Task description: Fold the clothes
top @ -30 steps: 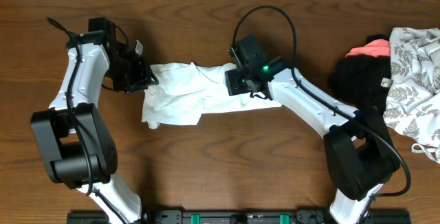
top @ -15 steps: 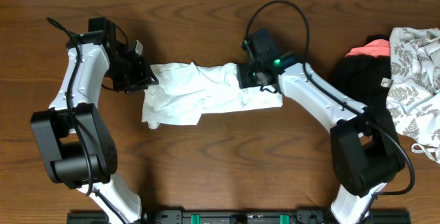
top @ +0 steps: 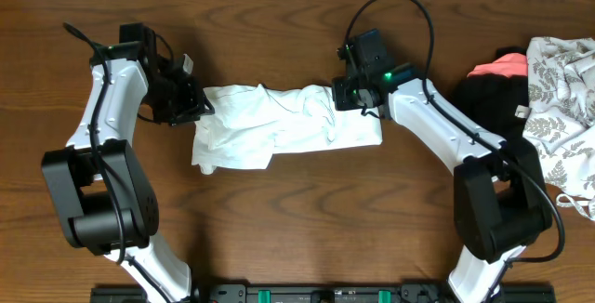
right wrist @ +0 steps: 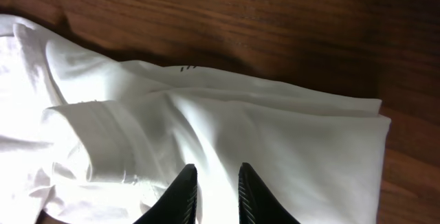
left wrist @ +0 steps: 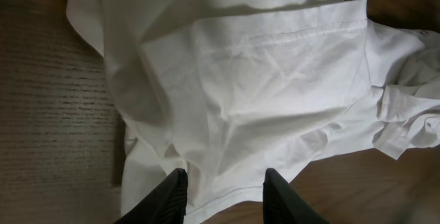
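The white T-shirt (top: 279, 126) lies crumpled on the table (top: 297, 219), long axis running side to side, with my left gripper (left wrist: 223, 183) open over its left end and my right gripper (right wrist: 214, 176) at its right end (fingers nearly together; I cannot tell whether they pinch cloth).
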Available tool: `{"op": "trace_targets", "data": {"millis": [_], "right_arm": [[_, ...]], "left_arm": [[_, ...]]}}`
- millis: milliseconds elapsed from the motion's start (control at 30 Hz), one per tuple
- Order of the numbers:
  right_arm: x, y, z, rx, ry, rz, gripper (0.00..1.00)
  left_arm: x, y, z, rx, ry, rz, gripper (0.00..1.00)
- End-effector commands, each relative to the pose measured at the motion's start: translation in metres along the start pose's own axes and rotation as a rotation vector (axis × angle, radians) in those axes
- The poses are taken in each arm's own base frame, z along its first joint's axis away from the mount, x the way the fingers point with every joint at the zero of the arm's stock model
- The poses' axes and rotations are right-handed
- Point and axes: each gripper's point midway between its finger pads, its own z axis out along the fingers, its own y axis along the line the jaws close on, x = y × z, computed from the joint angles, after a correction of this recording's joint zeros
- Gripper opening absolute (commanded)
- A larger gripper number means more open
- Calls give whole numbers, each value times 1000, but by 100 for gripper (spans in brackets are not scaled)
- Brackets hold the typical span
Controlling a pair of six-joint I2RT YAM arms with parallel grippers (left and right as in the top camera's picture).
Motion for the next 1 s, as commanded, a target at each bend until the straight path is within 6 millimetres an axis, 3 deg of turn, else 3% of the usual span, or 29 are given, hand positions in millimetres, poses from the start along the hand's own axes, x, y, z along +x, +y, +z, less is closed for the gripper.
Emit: {"op": "trace_targets", "data": {"millis": [0, 100, 200, 400, 667, 800, 967], "right_arm": [[6, 10, 15, -7, 28, -24, 20], [19, 21, 32, -24, 65, -36, 20], [37, 48, 46, -103, 115, -70, 20], [49, 68, 50, -100, 123, -128, 25], [43, 48, 47, -51, 123, -97, 28], [23, 42, 26, -60, 70, -75, 30], [8, 31, -5, -55, 31, -44, 31]], "left_arm": [[0, -3, -1, 14, -1, 3, 37], [0, -3, -1, 14, -1, 3, 37], [0, -3, -1, 14, -1, 3, 38], [0, -3, -1, 14, -1, 3, 38], [0, -3, -1, 14, -1, 3, 38], [0, -3, -1, 14, -1, 3, 38], [0, -2, -1, 13, 0, 3, 48]]}}
